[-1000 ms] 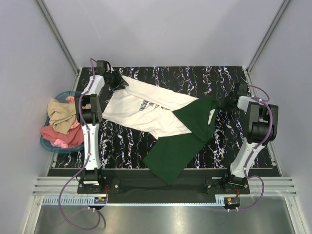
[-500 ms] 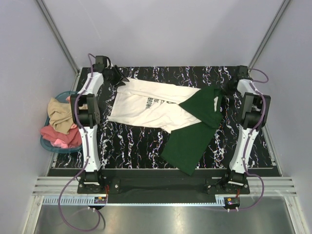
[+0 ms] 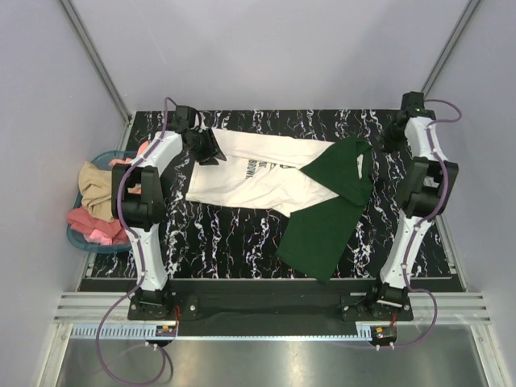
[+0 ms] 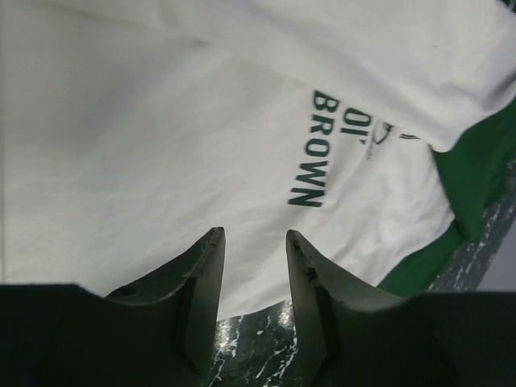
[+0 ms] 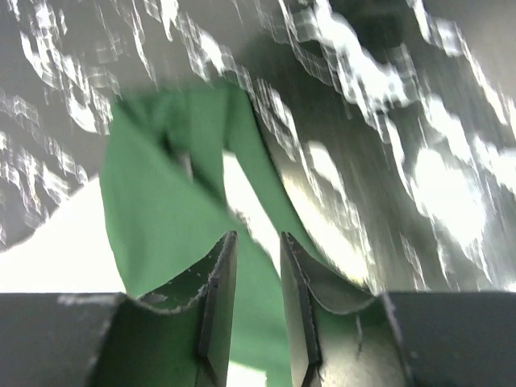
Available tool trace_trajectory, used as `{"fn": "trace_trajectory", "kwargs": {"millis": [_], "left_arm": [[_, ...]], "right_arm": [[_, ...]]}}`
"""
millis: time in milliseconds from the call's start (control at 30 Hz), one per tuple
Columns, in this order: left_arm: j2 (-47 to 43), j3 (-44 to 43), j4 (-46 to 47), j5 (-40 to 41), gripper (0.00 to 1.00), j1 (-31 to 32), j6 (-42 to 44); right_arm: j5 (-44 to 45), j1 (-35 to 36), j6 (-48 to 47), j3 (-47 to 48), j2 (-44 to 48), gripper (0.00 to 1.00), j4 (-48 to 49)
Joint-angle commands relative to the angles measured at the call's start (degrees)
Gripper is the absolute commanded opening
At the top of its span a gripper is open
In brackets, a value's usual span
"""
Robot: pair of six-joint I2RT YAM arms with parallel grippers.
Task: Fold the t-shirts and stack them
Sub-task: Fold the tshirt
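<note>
Left claw (image 3: 207, 148) over t-shirt (image 3: 242, 179), basket (image 3: 103, 155) nearby

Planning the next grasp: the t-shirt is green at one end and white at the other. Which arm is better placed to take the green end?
Right, probably. The right pincer hangs open beside the far corner of the t-shirt's green end; the left pincer sits over the left end of the white part, far from the green.

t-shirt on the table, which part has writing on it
The cream-white part, farther left in the top view: dark lettering including BROWN runs across it. The dark green part is plain.
</note>
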State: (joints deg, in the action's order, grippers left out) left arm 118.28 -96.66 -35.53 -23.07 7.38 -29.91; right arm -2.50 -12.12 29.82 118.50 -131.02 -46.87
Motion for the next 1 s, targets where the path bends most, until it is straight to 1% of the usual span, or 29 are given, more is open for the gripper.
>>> {"fn": "trace_trajectory", "kwargs": {"millis": [0, 33, 67, 133, 167, 233, 267, 300, 367, 467, 567, 600, 733, 800, 900, 933, 967], "left_arm": [[-5.60, 3.66, -1.73, 4.78, 0.41, -1.22, 3.37], [-6.30, 4.89, -1.82, 5.22, 0.41, -1.14, 3.46], [-7.09, 7.25, -2.00, 6.10, 0.41, -1.14, 3.72], [-7.54, 9.11, -2.61, 6.72, 0.40, -1.14, 4.07], [-7.97, 10.69, -2.88, 7.94, 0.40, -1.05, 4.33], [-8.24, 12.19, -3.14, 9.70, 0.40, -1.14, 4.60], [-8.41, 12.98, -4.10, 11.97, 0.40, -1.05, 4.86], [-8.50, 13.16, -4.55, 13.04, 0.41, -1.05, 5.73], [-8.68, 13.17, -5.25, 16.73, 0.43, -1.22, 6.70], [-7.01, 11.24, -8.31, 19.46, 0.44, -1.31, 7.50], [-6.92, 11.58, -9.03, 24.20, 0.46, -1.40, 7.59], [-7.01, 11.76, -8.95, 24.65, 0.46, -1.66, 7.59], [-4.47, 11.50, -8.94, 21.94, 0.46, -2.63, 7.24], [-3.59, 11.67, -8.86, 22.01, 0.45, -2.81, 7.23], [-2.44, 11.58, -8.94, 22.45, 0.42, -2.98, 6.97], [-2.35, 11.76, -8.94, 23.15, 0.41, -2.90, 6.71], [-2.53, 11.85, -8.94, 24.81, 0.41, -2.98, 6.10]], "right_arm": [[-2.21, -0.19, 2.60, -10.97, 13.40, 0.35, -3.32], [-3.37, -0.10, 3.48, -14.57, 17.95, 0.35, -1.23], [-3.82, -0.01, 3.83, -21.48, 20.17, 0.35, -0.42], [-3.74, 0.08, 4.45, -27.85, 26.04, 0.36, 1.25], [-4.43, 0.08, 4.63, -33.54, 27.82, 0.37, 1.78], [-6.02, 0.08, 4.54, -39.02, 31.94, 0.38, 3.98], [-6.54, 0.17, 4.63, -43.92, 33.01, 0.41, 4.59], [-8.03, 0.17, 4.37, -46.31, 34.07, 0.41, 5.73], [-7.70, 0.17, 3.14, -51.32, 36.27, 0.43, 5.83], [-7.69, 0.17, 2.26, -56.60, 38.64, 0.45, 6.27], [-9.96, 0.17, 2.52, -60.82, 39.79, 0.46, 8.37], [-10.33, 0.17, 2.61, -61.54, 39.70, 0.46, 9.68], [-10.59, 0.34, 1.91, -63.48, 38.12, 0.47, 11.45], [-10.25, 0.34, 1.56, -63.83, 37.07, 0.46, 11.89], [-7.61, 0.34, 0.50, -63.39, 35.93, 0.39, 11.72], [-7.08, 0.34, 0.32, -62.95, 35.75, 0.24, 11.45], [-5.77, 0.34, 0.06, -62.69, 35.40, 0.16, 11.10]]}}
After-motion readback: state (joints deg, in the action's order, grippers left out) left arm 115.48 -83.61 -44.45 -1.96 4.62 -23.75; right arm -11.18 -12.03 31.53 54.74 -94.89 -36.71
